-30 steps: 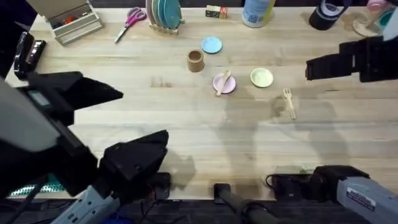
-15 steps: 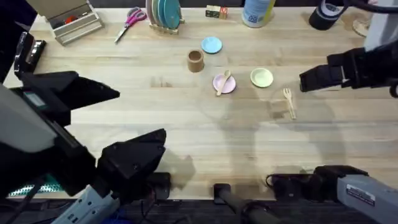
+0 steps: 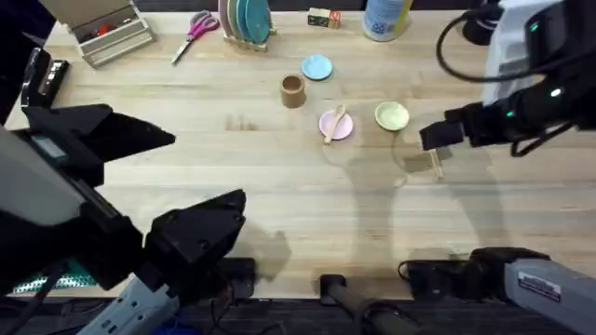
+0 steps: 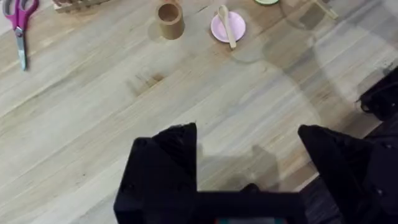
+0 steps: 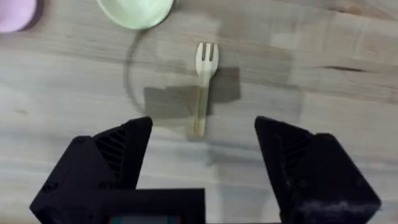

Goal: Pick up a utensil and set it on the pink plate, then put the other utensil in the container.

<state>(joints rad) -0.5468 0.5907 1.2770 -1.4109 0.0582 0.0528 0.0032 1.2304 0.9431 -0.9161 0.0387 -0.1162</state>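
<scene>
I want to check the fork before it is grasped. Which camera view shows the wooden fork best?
The right wrist view: the fork lies whole on the table, tines visible, between the open fingers of the right gripper. In the overhead view the gripper covers part of it. In the left wrist view it is cut off at the edge.

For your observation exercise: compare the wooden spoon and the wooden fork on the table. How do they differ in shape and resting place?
The wooden spoon ends in a rounded bowl; the wooden fork ends in short tines. The spoon lies across the pink plate; the fork lies on the bare table, beside the yellow-green plate, in front of the right gripper's open fingers. Both are small, pale wood.
</scene>
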